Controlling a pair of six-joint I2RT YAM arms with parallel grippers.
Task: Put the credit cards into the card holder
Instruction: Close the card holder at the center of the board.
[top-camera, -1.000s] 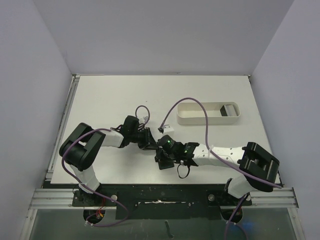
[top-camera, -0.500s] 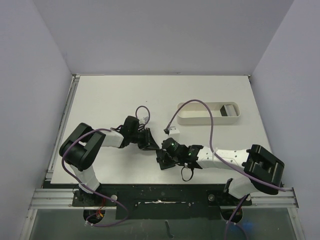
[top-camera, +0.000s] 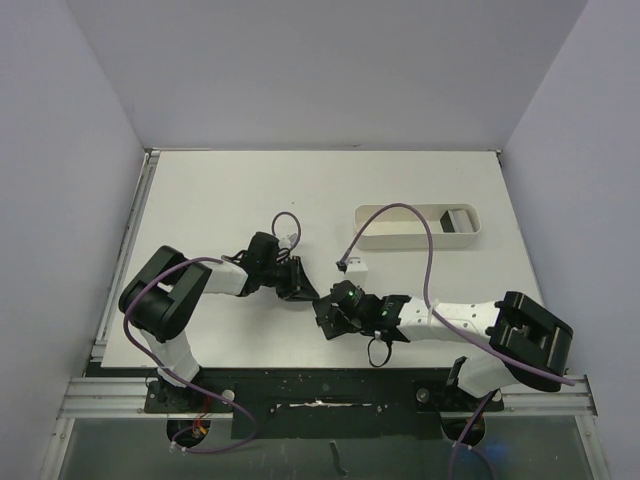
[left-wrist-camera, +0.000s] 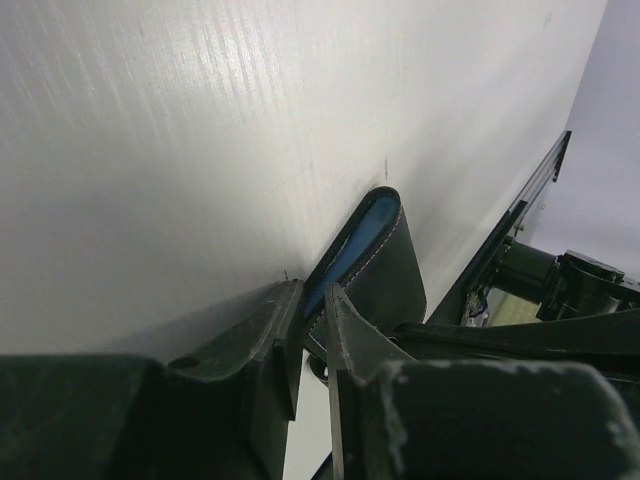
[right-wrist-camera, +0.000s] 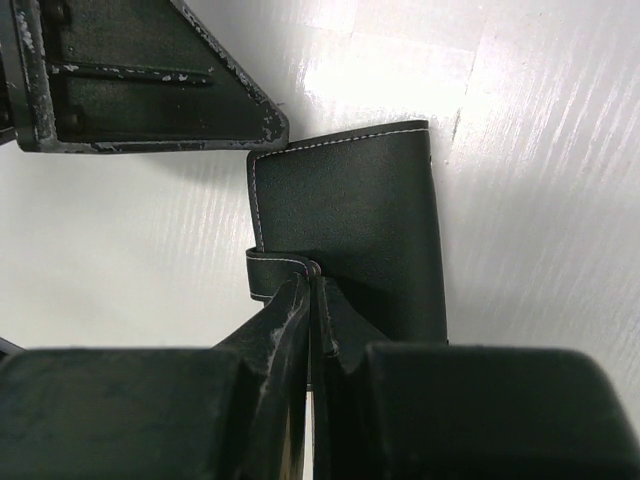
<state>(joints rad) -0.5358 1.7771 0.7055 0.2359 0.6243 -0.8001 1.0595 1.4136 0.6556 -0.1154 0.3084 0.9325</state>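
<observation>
Now opening the card holder (top-camera: 330, 320), near centre: left gripper (left-wrist-camera: 313, 300) clamped on its edge, right gripper (right-wrist-camera: 312, 283) pinched shut on snap tab (right-wrist-camera: 272, 272). Next, peel tab free; cards (top-camera: 458, 218) probably far right in tray (top-camera: 400, 243).

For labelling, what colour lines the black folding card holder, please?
Blue card holder lining, left wrist view.

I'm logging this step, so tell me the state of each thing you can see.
card holder: folded shut, lying flat.
tab: wrapped over the holder's front.
left gripper: closed on the card holder's edge.
right gripper: shut, tips at the tab.
white tray: upright, grey item in its right end.
</observation>
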